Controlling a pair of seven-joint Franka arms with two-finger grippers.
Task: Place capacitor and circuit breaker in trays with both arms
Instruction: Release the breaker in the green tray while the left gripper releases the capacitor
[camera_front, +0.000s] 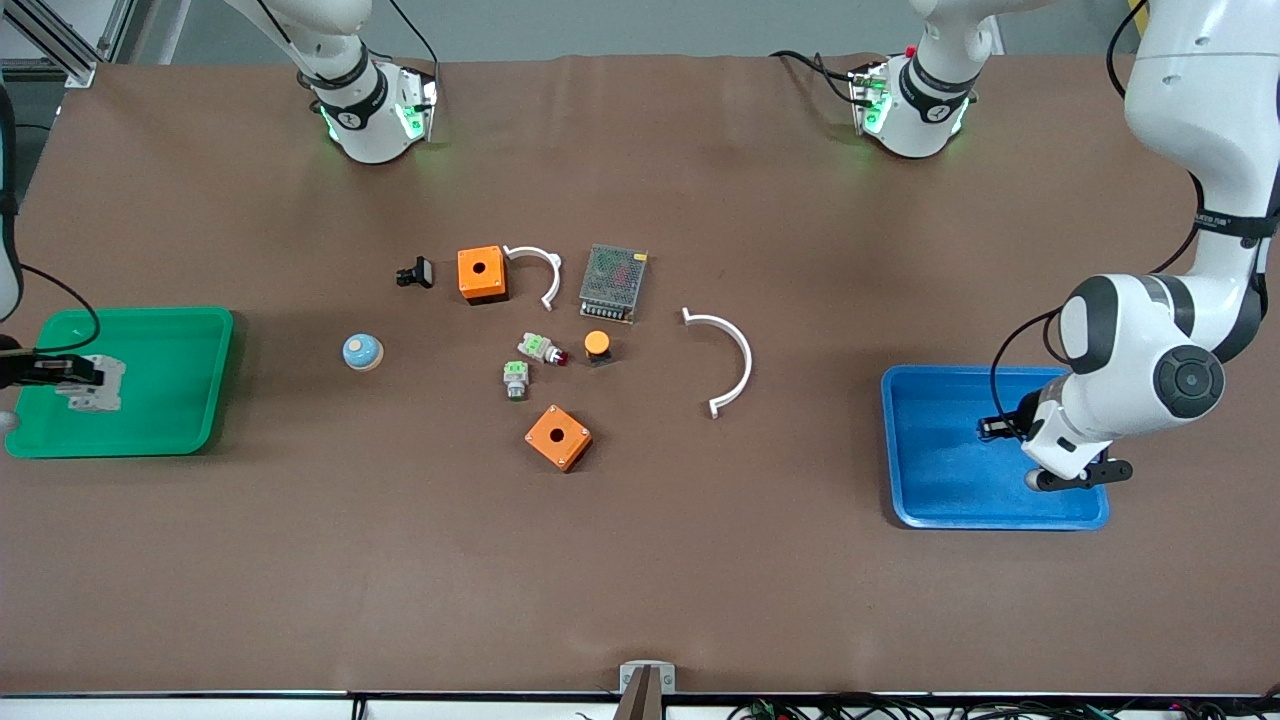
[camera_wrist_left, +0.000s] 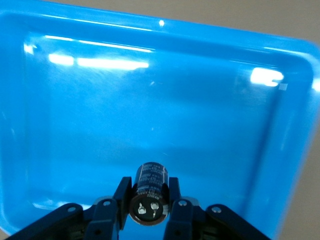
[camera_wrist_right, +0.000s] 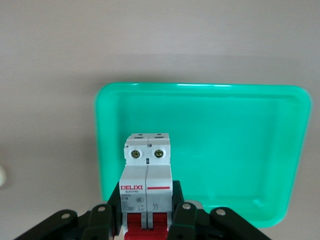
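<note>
My left gripper (camera_wrist_left: 148, 189) is shut on the capacitor (camera_wrist_left: 151, 180), a small black cylinder with two silvery terminals on its end, and holds it over the blue tray (camera_wrist_left: 75, 115). In the front view the left gripper (camera_front: 998, 428) hangs over the blue tray (camera_front: 940, 480) at the left arm's end of the table. My right gripper (camera_wrist_right: 147, 210) is shut on the circuit breaker (camera_wrist_right: 147, 172), a white-grey block with red levers, over the green tray (camera_wrist_right: 235, 145). In the front view the circuit breaker (camera_front: 97, 384) is over the green tray (camera_front: 160, 370).
In the table's middle lie two orange boxes (camera_front: 481, 273) (camera_front: 558, 437), two white curved strips (camera_front: 540, 268) (camera_front: 730, 360), a metal mesh box (camera_front: 613, 282), two grey-green push-buttons (camera_front: 540, 348) (camera_front: 516, 379), an orange-capped button (camera_front: 597, 345), a black clip (camera_front: 416, 272) and a blue dome (camera_front: 362, 351).
</note>
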